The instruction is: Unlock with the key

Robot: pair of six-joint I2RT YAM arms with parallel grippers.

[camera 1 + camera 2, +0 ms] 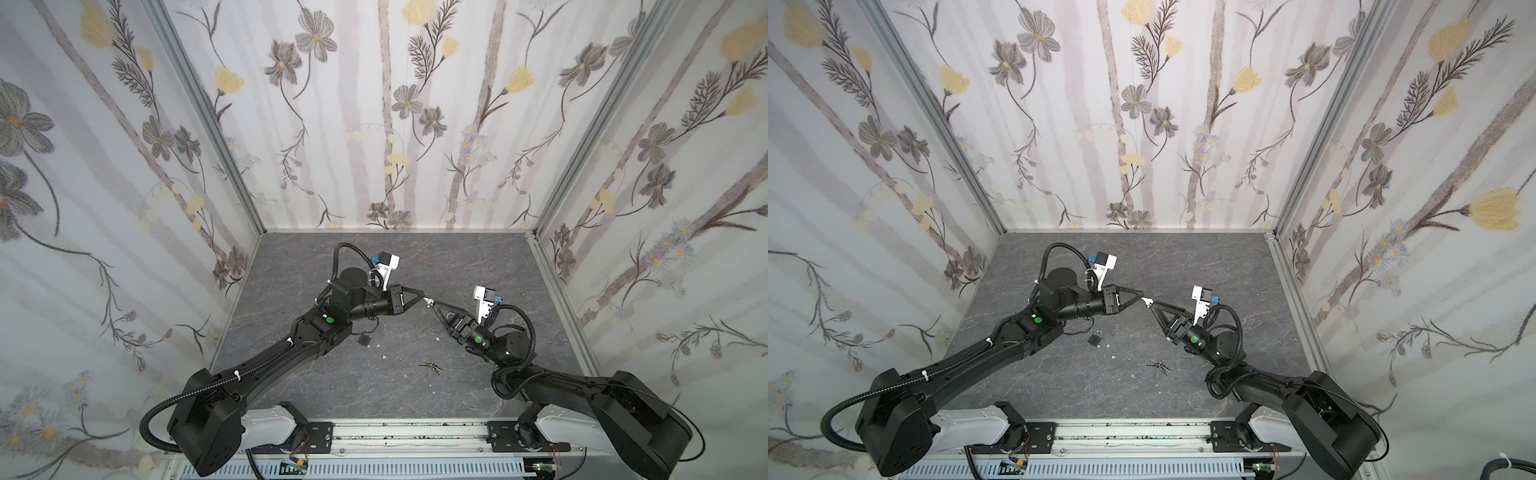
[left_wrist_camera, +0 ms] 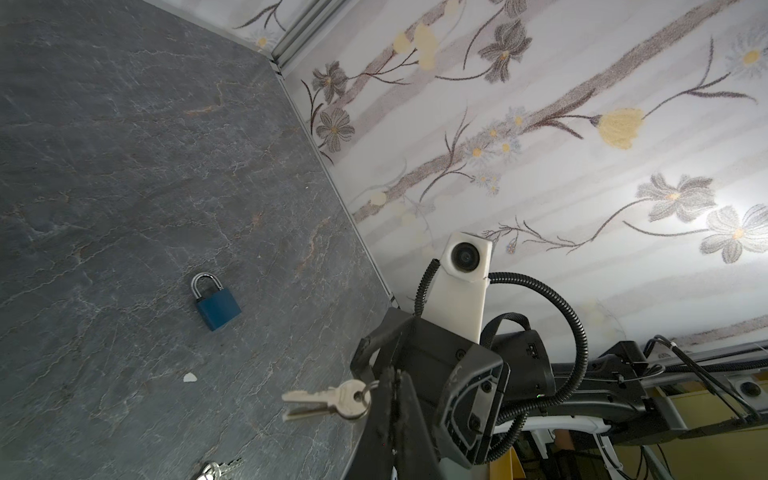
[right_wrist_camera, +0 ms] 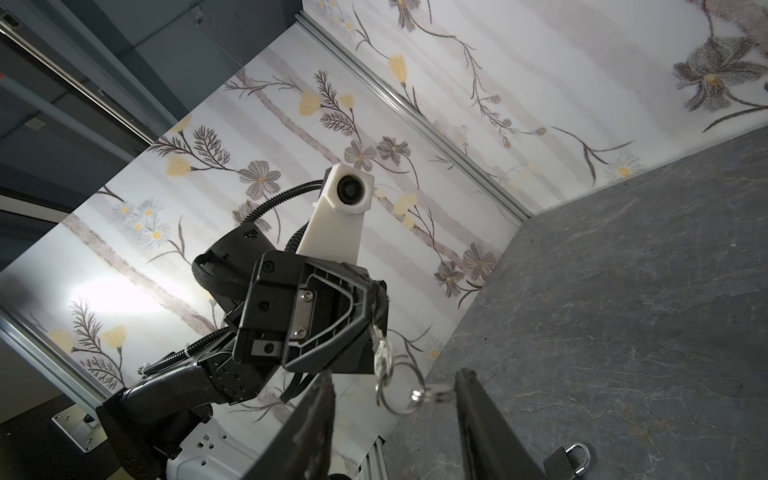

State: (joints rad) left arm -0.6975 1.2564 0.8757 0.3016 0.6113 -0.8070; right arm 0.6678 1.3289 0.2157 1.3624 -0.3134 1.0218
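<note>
While floral-papered walls close three sides of the grey surface, the key hangs over its middle. Its blade is pinched in the left gripper, bow jutting out beyond the fingertips. Right gripper spread apart, ring between its jaws; padlock flat just left of the middle.

Grey slate-patterned tabletop. Lying flat on it: 1 blue padlock, 1 bunch of keys apart from it, and several small white scraps scattered between.
</note>
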